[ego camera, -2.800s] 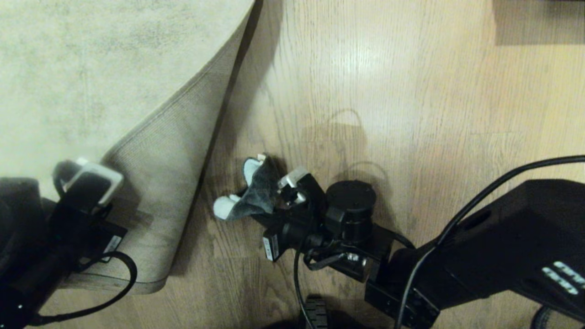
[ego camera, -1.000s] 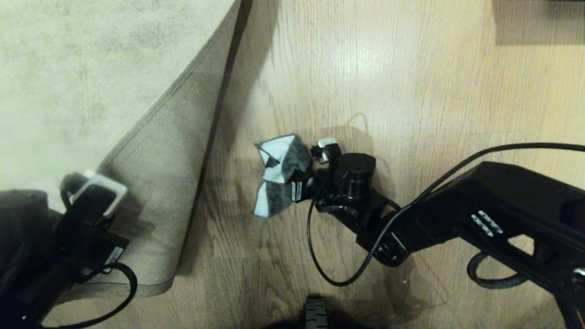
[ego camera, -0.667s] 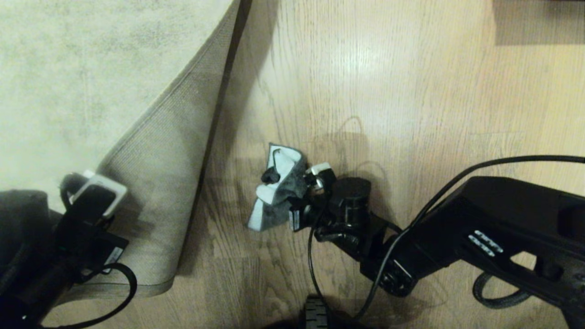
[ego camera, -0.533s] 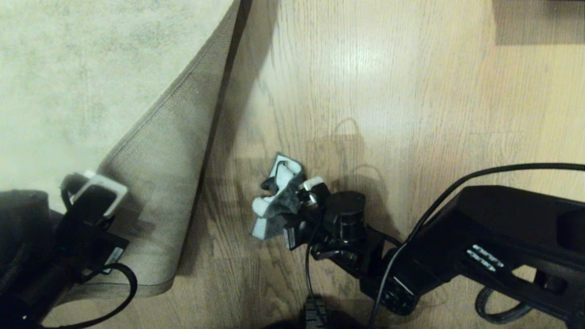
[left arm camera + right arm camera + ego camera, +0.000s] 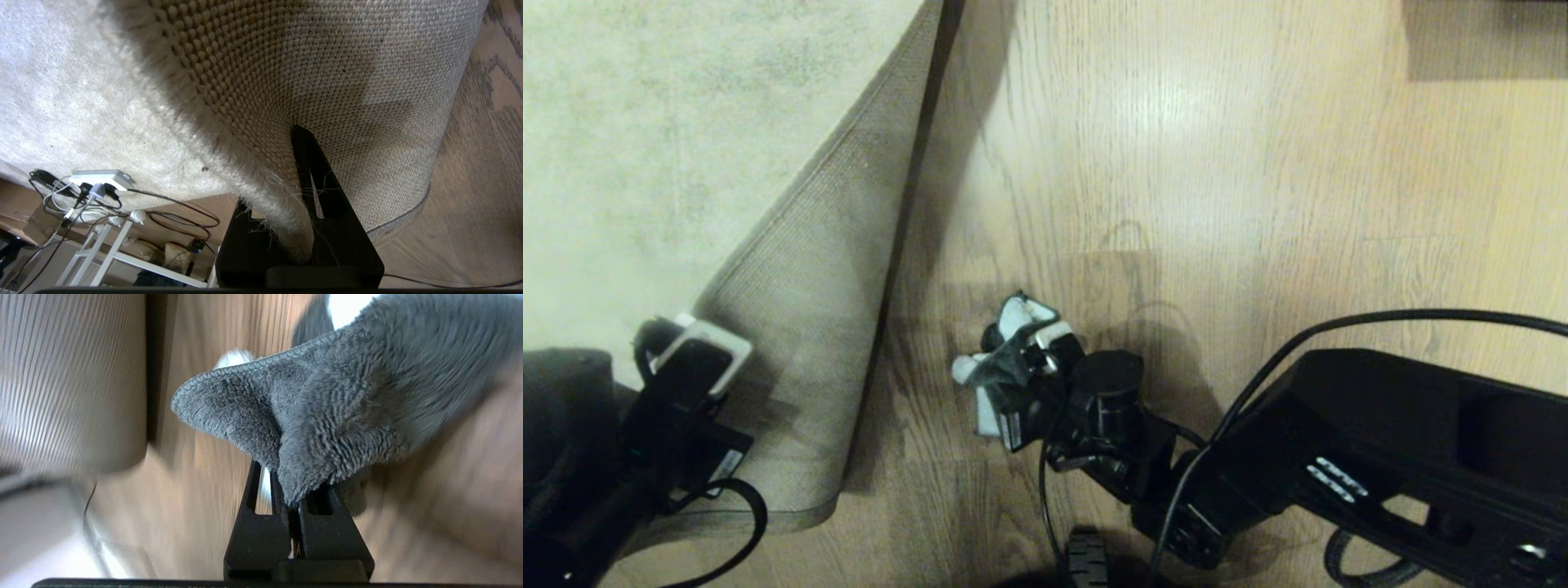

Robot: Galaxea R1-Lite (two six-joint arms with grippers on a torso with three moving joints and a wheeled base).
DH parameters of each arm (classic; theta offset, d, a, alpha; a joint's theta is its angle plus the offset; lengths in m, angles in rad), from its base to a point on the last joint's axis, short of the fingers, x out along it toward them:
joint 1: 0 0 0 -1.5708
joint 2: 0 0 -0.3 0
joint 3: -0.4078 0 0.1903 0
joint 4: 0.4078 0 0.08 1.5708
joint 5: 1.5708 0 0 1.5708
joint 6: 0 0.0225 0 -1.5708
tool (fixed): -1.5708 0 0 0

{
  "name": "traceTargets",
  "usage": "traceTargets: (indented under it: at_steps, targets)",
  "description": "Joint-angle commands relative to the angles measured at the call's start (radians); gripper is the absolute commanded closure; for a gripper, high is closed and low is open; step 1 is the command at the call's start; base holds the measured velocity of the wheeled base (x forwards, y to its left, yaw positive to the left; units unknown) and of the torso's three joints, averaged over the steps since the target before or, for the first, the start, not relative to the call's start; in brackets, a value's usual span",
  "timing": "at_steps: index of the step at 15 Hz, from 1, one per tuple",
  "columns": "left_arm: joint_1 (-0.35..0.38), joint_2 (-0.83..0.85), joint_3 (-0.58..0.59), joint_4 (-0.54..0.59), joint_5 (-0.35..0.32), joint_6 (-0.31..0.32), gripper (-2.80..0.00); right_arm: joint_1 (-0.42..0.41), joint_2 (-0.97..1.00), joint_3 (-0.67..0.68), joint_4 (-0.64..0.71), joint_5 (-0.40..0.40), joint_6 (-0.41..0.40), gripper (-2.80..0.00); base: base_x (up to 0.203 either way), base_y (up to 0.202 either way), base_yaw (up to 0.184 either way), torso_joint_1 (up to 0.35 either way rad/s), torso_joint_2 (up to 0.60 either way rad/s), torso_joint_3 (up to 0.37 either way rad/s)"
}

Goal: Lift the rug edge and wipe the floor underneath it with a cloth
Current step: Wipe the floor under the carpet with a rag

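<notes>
The rug edge (image 5: pixel 809 327) is lifted and folded back at the left, its tan woven backing (image 5: pixel 367 102) facing up. At the lower left, my left gripper (image 5: pixel 696 349) is shut on the rug's corner, and the frayed border (image 5: pixel 294 232) sits pinched between its black fingers (image 5: pixel 322 192). My right gripper (image 5: pixel 1023 369) is low over the bare wood floor (image 5: pixel 1217 163) just right of the lifted rug. It is shut on the crumpled dark grey cloth (image 5: pixel 1005 347), whose fluffy folds (image 5: pixel 327 408) bunch out from the closed fingers (image 5: pixel 261 522).
A dark object (image 5: pixel 1486 37) casts a shadow at the far right. Beyond the rug, a white power strip (image 5: pixel 100 179) with tangled cables and a white frame (image 5: pixel 114 253) stand on the floor. A black part of my base (image 5: pixel 1086 563) shows at the near edge.
My right gripper has lowered the cloth toward the floor. The left gripper and the lifted rug have shifted slightly.
</notes>
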Motion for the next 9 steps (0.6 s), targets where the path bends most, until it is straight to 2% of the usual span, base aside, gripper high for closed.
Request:
traceTargets:
  at_steps: [1, 5, 7, 9]
  targets:
    - [0.0, 0.0, 0.003, -0.004, 0.003, 0.004, 0.0, -0.011, 0.071, -0.157, -0.01, -0.047, 0.002, 0.0, 0.0, 0.0, 0.0, 0.0, 0.0, 0.0]
    - [-0.001, 0.002, 0.003, -0.003, 0.003, 0.004, 0.0, -0.082, 0.096, -0.398, 0.052, -0.081, 0.004, 0.0, 0.0, 0.0, 0.0, 0.0, 0.0, 0.0]
    - [-0.002, 0.002, 0.003, -0.003, 0.003, 0.004, 0.0, -0.115, 0.076, -0.443, 0.096, -0.082, 0.005, 0.0, 0.0, 0.0, 0.0, 0.0, 0.0, 0.0]
    - [-0.002, 0.0, 0.003, -0.003, 0.003, 0.006, 0.0, -0.12, 0.057, -0.43, 0.101, -0.082, 0.007, 0.0, 0.0, 0.0, 0.0, 0.0, 0.0, 0.0]
